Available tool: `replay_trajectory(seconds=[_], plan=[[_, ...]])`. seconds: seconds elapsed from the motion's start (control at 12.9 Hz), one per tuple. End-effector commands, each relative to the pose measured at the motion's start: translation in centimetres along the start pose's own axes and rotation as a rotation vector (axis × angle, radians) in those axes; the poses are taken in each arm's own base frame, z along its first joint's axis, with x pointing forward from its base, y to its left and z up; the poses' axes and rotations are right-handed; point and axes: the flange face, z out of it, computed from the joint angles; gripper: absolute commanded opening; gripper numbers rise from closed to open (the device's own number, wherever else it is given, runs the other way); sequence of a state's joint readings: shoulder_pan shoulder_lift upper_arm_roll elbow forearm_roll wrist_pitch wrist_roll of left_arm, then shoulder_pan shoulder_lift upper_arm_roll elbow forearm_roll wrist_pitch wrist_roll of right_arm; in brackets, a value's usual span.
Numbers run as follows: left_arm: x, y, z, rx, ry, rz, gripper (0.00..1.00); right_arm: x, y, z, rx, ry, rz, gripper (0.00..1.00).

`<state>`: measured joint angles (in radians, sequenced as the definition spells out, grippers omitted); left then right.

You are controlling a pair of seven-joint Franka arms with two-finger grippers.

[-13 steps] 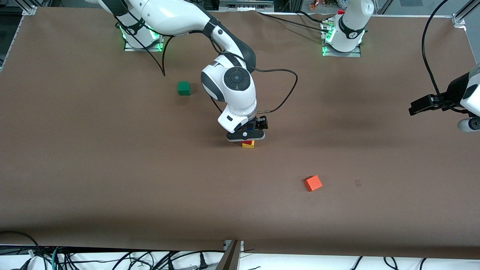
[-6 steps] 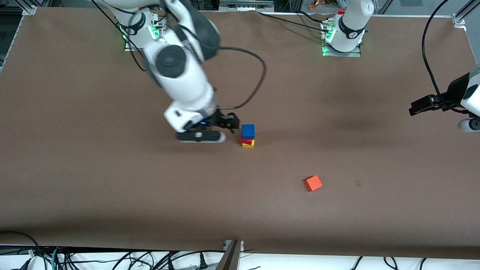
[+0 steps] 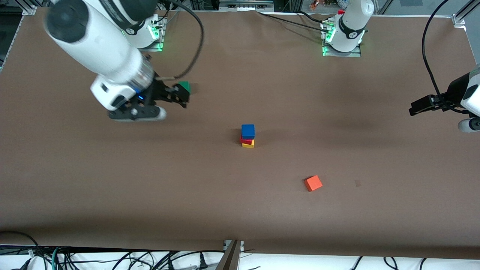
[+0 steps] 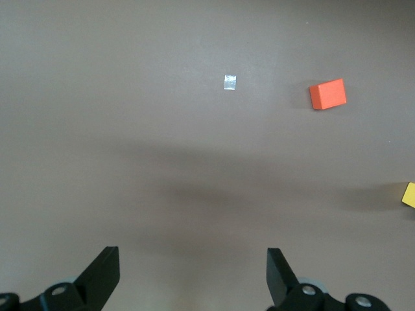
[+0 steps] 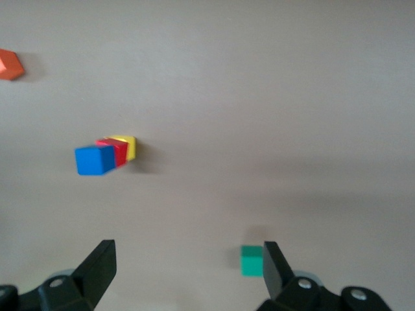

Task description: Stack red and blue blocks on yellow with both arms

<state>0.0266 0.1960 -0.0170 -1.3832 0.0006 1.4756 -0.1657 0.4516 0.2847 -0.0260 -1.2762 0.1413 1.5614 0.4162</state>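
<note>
The blue block (image 3: 248, 131) sits on the red block (image 3: 244, 140), which sits on the yellow cube (image 3: 248, 144), as one stack in the middle of the table. The right wrist view shows the same stack: blue (image 5: 94, 160), red (image 5: 111, 150), yellow (image 5: 128, 146). My right gripper (image 3: 179, 96) is open and empty in the air over the green cube, away from the stack toward the right arm's end; it also shows in its wrist view (image 5: 188, 269). My left gripper (image 3: 412, 109) is open and empty, waiting at the left arm's end of the table (image 4: 193, 272).
A green cube (image 3: 184, 86) lies farther from the front camera than the stack and is partly hidden by the right gripper's fingers (image 5: 252, 260). An orange cube (image 3: 313, 183) lies nearer to the front camera toward the left arm's end (image 4: 327, 94). A small tape mark (image 3: 358, 183) lies beside it.
My right gripper let go of the blue block on top of the red one, then rose and moved away toward the right arm's end over the green cube. The left arm has not moved.
</note>
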Motion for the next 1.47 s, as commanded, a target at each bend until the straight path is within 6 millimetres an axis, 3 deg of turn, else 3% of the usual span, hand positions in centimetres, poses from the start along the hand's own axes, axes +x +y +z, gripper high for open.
replay_trajectory(seconds=[0.0, 0.15, 0.46, 0.7, 1.01, 1.39], plan=[[0.3, 0.1, -0.5, -0.011, 0.002, 0.009, 1.00, -3.2, 5.4, -1.3, 0.009, -0.027, -0.054, 1.00], [0.3, 0.1, -0.5, -0.011, 0.004, 0.009, 1.00, -4.1, 9.9, -1.9, 0.013, -0.032, -0.049, 1.00], [0.3, 0.0, -0.5, -0.010, 0.002, 0.008, 1.00, -3.7, 14.8, -2.7, -0.070, -0.005, -0.104, 1.00], [0.3, 0.0, -0.5, -0.010, 0.004, 0.008, 1.00, -3.5, 16.5, -3.3, -0.107, 0.004, -0.131, 1.00], [0.3, 0.0, -0.5, -0.010, 0.004, 0.008, 1.00, -2.7, 15.2, -4.3, -0.119, 0.036, -0.146, 1.00], [0.3, -0.2, -0.5, -0.010, 0.004, 0.005, 1.00, -2.3, 15.8, -4.1, -0.118, 0.039, -0.137, 1.00]])
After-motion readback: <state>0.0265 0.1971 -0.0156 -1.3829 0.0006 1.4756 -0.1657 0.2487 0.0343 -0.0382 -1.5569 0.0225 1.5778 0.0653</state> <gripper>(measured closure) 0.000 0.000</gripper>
